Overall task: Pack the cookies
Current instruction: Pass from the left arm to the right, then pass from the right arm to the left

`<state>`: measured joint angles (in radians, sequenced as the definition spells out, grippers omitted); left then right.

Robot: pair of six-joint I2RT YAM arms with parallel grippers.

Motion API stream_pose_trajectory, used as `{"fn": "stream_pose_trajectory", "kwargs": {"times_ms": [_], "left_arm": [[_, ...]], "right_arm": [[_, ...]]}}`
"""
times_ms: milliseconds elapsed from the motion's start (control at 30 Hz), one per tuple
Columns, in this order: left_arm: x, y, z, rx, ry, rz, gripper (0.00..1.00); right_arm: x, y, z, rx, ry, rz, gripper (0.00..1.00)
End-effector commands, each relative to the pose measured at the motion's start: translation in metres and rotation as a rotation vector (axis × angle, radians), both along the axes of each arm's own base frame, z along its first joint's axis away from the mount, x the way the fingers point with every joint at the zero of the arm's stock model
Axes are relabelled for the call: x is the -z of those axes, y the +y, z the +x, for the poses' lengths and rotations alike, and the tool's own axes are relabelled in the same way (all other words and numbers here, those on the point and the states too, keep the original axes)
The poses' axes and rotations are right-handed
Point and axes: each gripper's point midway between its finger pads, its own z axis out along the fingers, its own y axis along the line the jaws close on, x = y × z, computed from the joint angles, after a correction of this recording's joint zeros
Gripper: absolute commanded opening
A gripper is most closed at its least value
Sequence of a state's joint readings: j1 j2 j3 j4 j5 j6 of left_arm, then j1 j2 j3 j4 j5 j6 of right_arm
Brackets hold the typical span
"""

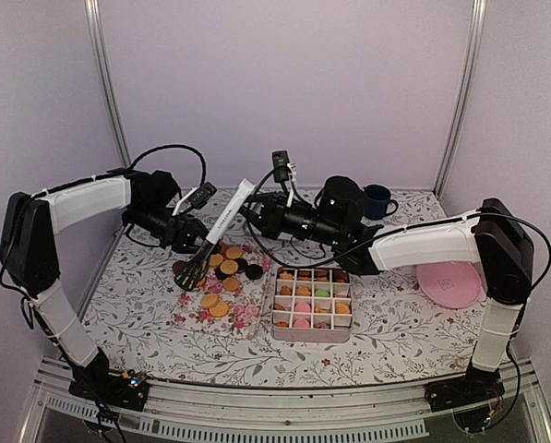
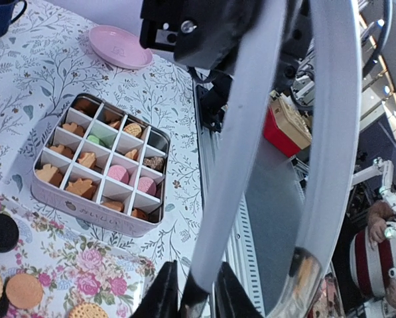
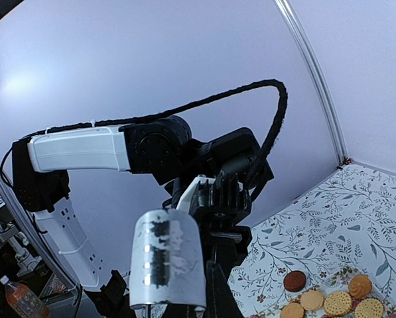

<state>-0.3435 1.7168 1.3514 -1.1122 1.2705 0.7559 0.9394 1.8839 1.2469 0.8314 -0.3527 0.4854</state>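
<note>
The cookies (image 1: 219,305) lie loose on a flowered tray (image 1: 247,318), orange ones with dark ones (image 1: 254,271) behind; they also show in the wrist views (image 2: 23,290) (image 3: 337,303). A divided tin (image 1: 312,334) beside the tray holds cookies in its cells (image 2: 85,212). White-handled tongs (image 1: 227,217) slant above the tray, black tips down. My left gripper (image 1: 197,242) is shut on one tong arm (image 2: 251,132) low down, a finger on each side (image 2: 196,295). My right gripper (image 1: 254,210) is shut at the tongs' silver upper end (image 3: 168,258); whether it pinches that end is hidden.
A pink plate (image 1: 450,281) lies at the right, under the right forearm's far side. A dark blue mug (image 1: 378,200) stands at the back, right of centre. Metal frame posts stand at both back corners, and the table's near edge carries a slotted rail.
</note>
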Motion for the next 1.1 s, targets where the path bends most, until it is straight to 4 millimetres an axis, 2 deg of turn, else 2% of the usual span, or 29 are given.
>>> {"fn": "stream_pose_trajectory", "kwargs": {"times_ms": [0,33,133,267,333,400,433,500,700,800,933,1067], "left_arm": [[-0.006,0.005,-0.008,0.004,0.001,-0.028,0.08],[-0.006,0.005,-0.008,0.006,0.000,-0.029,0.00],[-0.005,0.004,-0.007,0.005,0.000,-0.031,0.00],[-0.009,0.003,-0.005,0.006,-0.024,-0.039,0.00],[-0.013,0.003,-0.003,0.005,-0.052,-0.034,0.00],[-0.017,0.004,0.000,0.002,-0.075,-0.031,0.00],[-0.019,0.004,0.001,0.001,-0.085,-0.030,0.00],[-0.020,0.003,0.002,0.002,-0.098,-0.026,0.00],[-0.017,0.002,0.007,-0.010,-0.133,-0.002,0.00],[-0.016,0.001,0.007,-0.012,-0.157,0.010,0.00],[-0.018,0.001,0.007,-0.021,-0.184,0.017,0.00],[-0.018,0.000,0.006,-0.020,-0.193,0.019,0.00]], "right_arm": [[-0.022,-0.010,-0.001,0.000,-0.051,0.045,0.00],[-0.023,-0.010,-0.003,-0.009,-0.052,0.046,0.00],[-0.021,-0.007,-0.006,-0.029,-0.052,0.043,0.08],[-0.013,-0.005,-0.009,-0.058,-0.028,0.018,0.55],[-0.005,-0.005,-0.011,-0.069,-0.013,-0.009,0.70],[-0.003,-0.007,-0.016,-0.086,-0.012,-0.024,0.78],[0.007,-0.009,-0.020,-0.094,-0.003,-0.043,0.80],[0.012,-0.012,-0.026,-0.125,-0.004,-0.055,0.82],[0.005,-0.002,-0.047,-0.273,-0.044,-0.056,0.88],[-0.003,0.004,-0.040,-0.271,-0.045,-0.043,0.88],[0.001,0.008,-0.024,-0.231,-0.014,-0.043,0.85],[0.006,0.016,-0.018,-0.228,0.010,-0.050,0.81]]}}
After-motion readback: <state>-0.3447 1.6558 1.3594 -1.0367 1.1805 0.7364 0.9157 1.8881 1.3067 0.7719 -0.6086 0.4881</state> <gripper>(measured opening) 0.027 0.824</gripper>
